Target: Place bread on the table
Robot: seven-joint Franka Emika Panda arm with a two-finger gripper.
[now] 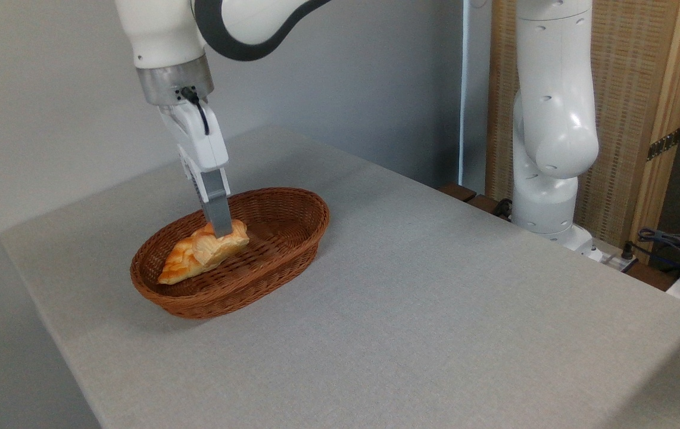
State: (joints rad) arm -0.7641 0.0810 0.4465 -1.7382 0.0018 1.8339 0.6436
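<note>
Brown wicker forms the oval basket (268,262), the landmark on the light grey, cloth-textured table (435,310). No brand, label or writing can be read on anything in view.

Above the basket, toward its left half, the gripper holds the bread (208,249), a small golden-orange bun with a lobed top. It hangs in front of a longer braided loaf (176,268) whose pointed end reaches toward the basket's left rim. The two breads overlap in the view, and where one ends and the other begins is hard to make out.

The gripper (221,231) comes down from above the basket's far-left rim, its grey fingers (218,205) pointing steeply down into the basket. The fingertip sits at the top of the bun, touching it or pressed into it. Only one finger shows clearly from this angle, so I cannot tell how wide the jaws stand, but they have hold of the bun.

The basket stands near the table's left edge, with a narrow strip of cloth between its left rim and that edge. Behind the basket the tabletop runs on to a rounded far corner. To the right of the basket and in front of it, the cloth stretches wide and bare out to the right edge and the near edge of the picture.

Well to the right of the basket, beyond the table's far edge, stands the white arm's base column (548,149), in front of a wooden panel (632,89). Dark cables (673,244) lie beside the column's foot.
</note>
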